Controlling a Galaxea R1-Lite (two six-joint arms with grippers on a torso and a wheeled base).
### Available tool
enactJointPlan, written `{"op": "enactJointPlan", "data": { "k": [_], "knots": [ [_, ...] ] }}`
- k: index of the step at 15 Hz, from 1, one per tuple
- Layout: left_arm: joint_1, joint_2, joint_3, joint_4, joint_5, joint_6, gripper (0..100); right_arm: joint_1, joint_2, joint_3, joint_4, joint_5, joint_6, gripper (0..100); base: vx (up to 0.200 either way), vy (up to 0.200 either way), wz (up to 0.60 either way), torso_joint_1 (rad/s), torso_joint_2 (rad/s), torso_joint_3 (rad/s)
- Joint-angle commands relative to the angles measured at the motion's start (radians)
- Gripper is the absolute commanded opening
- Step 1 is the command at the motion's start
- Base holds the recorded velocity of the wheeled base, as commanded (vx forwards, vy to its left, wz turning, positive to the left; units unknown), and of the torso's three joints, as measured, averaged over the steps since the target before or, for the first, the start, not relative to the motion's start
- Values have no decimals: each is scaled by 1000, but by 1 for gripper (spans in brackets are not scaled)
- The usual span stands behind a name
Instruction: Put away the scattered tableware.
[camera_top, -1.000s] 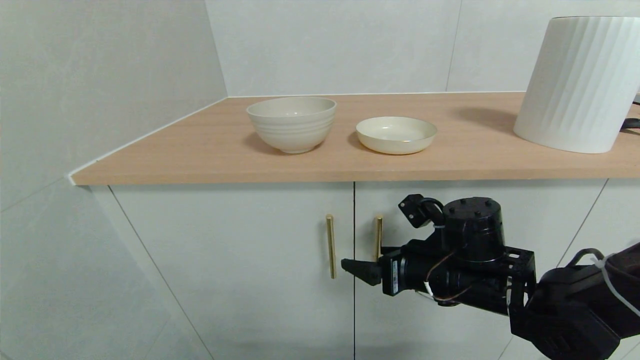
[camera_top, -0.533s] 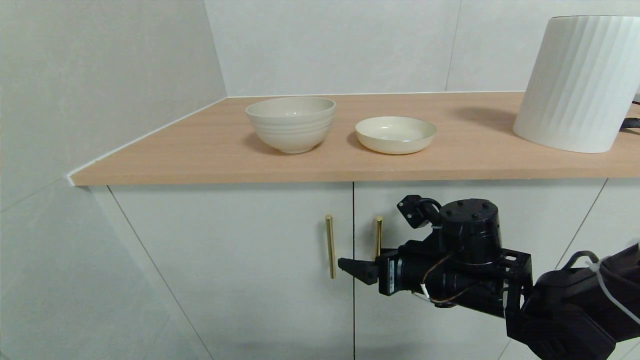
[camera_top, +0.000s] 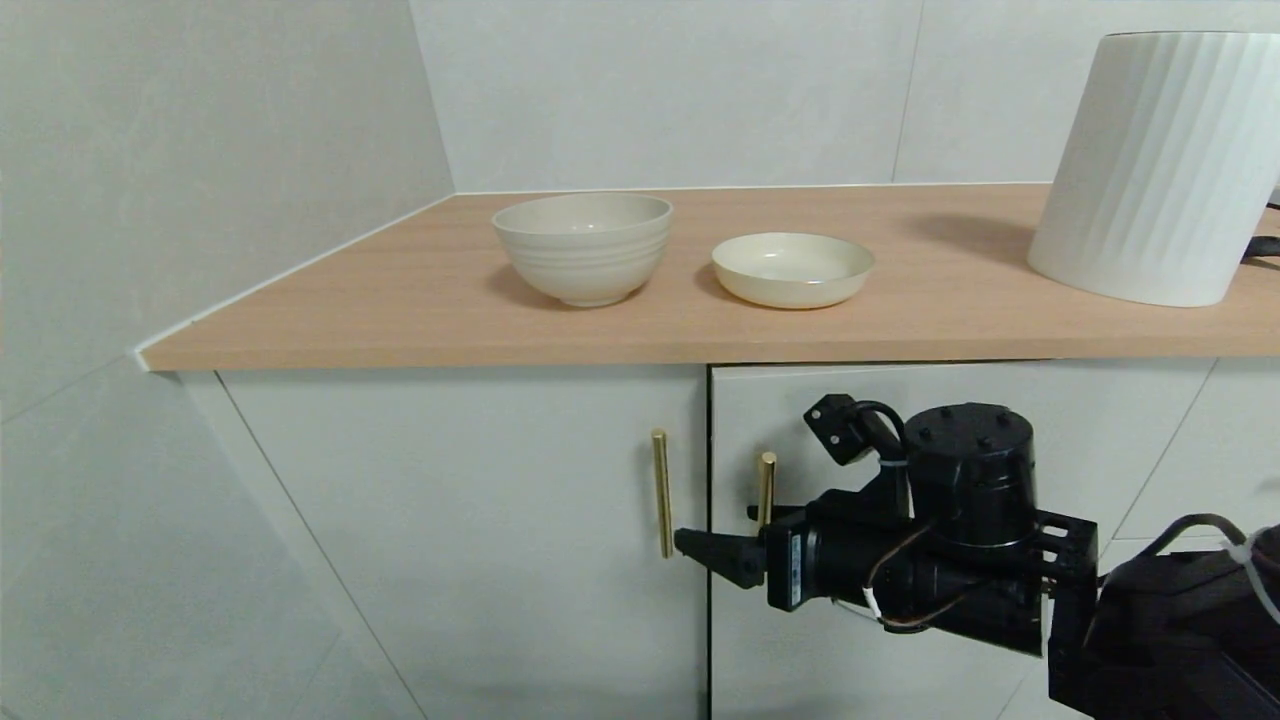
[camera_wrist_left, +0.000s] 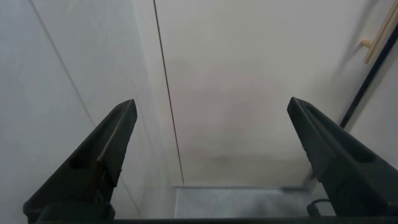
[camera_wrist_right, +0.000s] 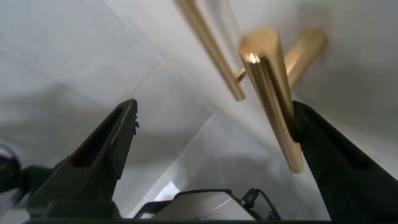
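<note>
A ribbed cream bowl (camera_top: 582, 245) and a shallow cream plate (camera_top: 792, 268) stand side by side on the wooden countertop (camera_top: 400, 310). Below the counter, my right gripper (camera_top: 720, 555) points left at the cabinet doors. It is open (camera_wrist_right: 211, 124), and the right door's brass handle (camera_wrist_right: 273, 93) sits between its fingers, against one finger (camera_wrist_right: 323, 155). In the head view that handle (camera_top: 765, 487) stands out from the door, and the right door (camera_top: 960, 400) is slightly ajar. My left gripper (camera_wrist_left: 211, 112) is open and holds nothing, facing the pale left cabinet door.
A tall white ribbed container (camera_top: 1165, 165) stands at the counter's right end. The left door's brass handle (camera_top: 661, 492) is beside the door seam. A tiled wall closes the left side. A brass handle (camera_wrist_left: 376, 37) shows at the edge of the left wrist view.
My right gripper has drawn back with the right door's handle between its fingers. The right door has swung slightly out, and a dark gap shows under the counter.
</note>
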Motion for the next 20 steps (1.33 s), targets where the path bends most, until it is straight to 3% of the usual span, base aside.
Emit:
{"op": "enactJointPlan", "data": {
  "k": [1,3,6,12,15,16,17,19,20],
  "knots": [
    [0,1,0,0,0,-1,100,12,-80,67,0,-3,0,100,0,0,0,0,0,0],
    [0,1,0,0,0,-1,100,23,-135,147,0,14,0,100,0,0,0,0,0,0],
    [0,1,0,0,0,-1,100,32,-236,219,0,126,-2,100,0,0,0,0,0,0],
    [0,0,0,0,0,-1,100,49,-185,218,0,133,0,100,0,0,0,0,0,0],
    [0,0,-2,-2,0,18,100,49,-199,219,0,133,0,100,0,0,0,0,0,0],
    [0,0,-51,-32,-32,21,100,49,-201,222,0,133,0,100,0,0,0,0,0,0],
    [-4,15,-132,-17,-113,5,100,49,-201,222,0,133,1,100,0,0,0,0,0,0],
    [-49,135,-364,103,-362,-70,100,49,-202,222,0,133,0,100,0,0,0,0,0,0],
    [-55,178,-413,130,-414,-74,100,49,-201,222,0,133,0,100,0,0,0,0,0,0]
  ]
}}
